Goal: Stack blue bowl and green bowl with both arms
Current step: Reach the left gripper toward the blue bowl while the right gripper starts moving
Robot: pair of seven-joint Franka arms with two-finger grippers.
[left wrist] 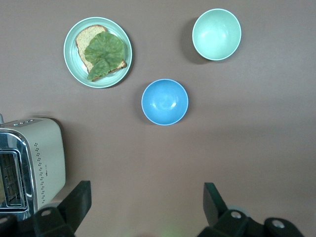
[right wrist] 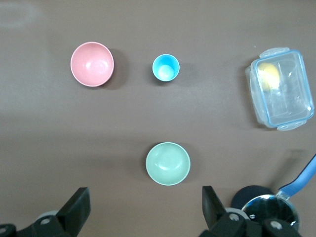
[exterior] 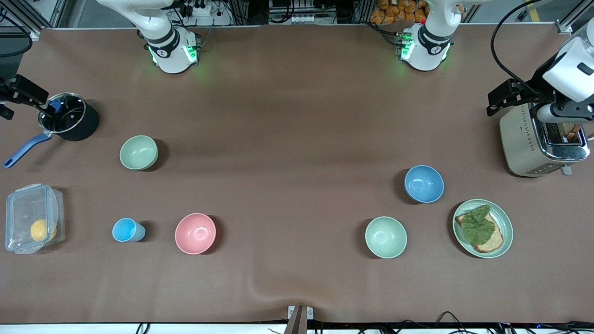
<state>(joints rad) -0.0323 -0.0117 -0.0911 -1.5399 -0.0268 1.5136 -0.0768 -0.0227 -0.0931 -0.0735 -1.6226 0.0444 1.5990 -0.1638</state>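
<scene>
1. Brown cloth covers the whole counter [exterior: 287, 116], with a raised wrinkle at the edge nearest the front camera. Anything slid across it could catch, so a bowl should be lifted, not dragged.
2. The left hand [left wrist: 145, 210] hangs above the toaster [exterior: 543, 144] at the left arm's end, its fingers spread wide and gripping nothing. Its cable and wrist sit close to the toaster, so a careless descent could clip it.
3. The right hand [right wrist: 143, 210] is released too, empty, up over the black saucepan [exterior: 69, 118] at the right arm's end. Swinging out low might knock the pan or its blue handle.
4. The blue bowl [exterior: 423, 183] stands upright near the left arm's end. A green bowl [exterior: 385, 237] lies close by, nearer the front camera.
5. A second green bowl [exterior: 138, 152] sits toward the right arm's end. Picking the wrong twin is a real risk, since they look alike.
6. The green plate [exterior: 482, 228] with toast and a leaf lies just beside the blue bowl; a wide approach could nudge it.
7. Thin rims give little to pinch, so a bowl may tip or slip, and both arms meeting over one spot could collide.
</scene>
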